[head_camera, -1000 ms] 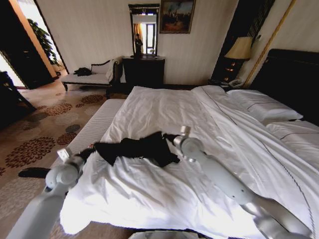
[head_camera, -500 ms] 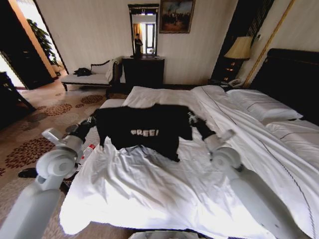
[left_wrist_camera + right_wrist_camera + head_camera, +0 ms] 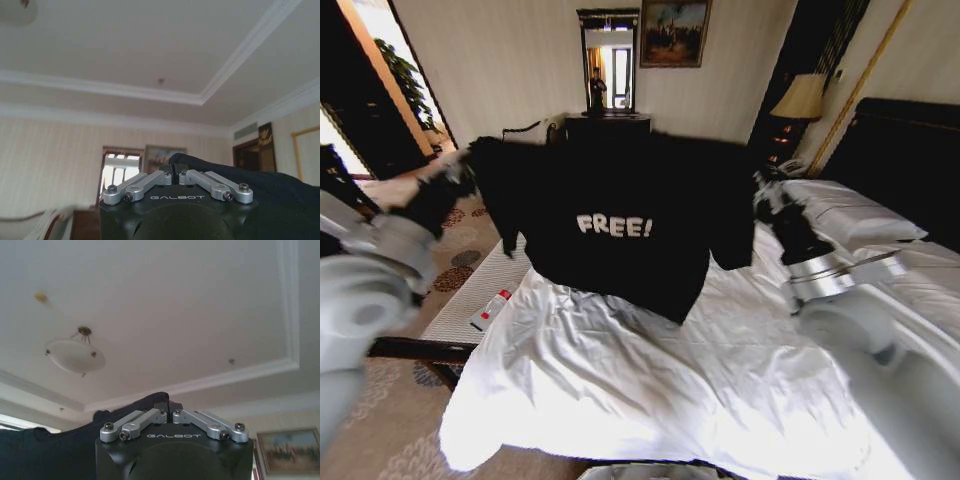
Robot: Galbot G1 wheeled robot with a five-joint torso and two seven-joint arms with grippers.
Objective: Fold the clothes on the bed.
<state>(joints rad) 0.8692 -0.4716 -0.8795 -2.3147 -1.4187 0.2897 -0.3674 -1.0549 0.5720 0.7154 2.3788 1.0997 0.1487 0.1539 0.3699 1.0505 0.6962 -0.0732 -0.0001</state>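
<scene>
The clothes, a black T-shirt (image 3: 620, 235) with white "FREE!" lettering, hang spread out in the air above the bed (image 3: 650, 370), chest facing me. My left gripper (image 3: 460, 172) is shut on the shirt's left shoulder, and my right gripper (image 3: 760, 185) is shut on its right shoulder. Both arms are raised high. In the left wrist view the left gripper (image 3: 174, 171) pinches black fabric (image 3: 260, 195). In the right wrist view the right gripper (image 3: 166, 409) pinches a fold of the same cloth (image 3: 55, 450), with the ceiling behind.
The white duvet (image 3: 620, 400) lies rumpled below the shirt. Pillows (image 3: 850, 215) and a dark headboard (image 3: 910, 160) are at the right. A cushioned bench (image 3: 470, 300) with a small bottle (image 3: 490, 309) stands left of the bed. A lamp (image 3: 800, 100) and dark dresser (image 3: 610, 120) are behind.
Both arms have lifted the shirt from lying crumpled on the duvet to hanging open high above the bed. The grippers moved up and apart, spreading it.
</scene>
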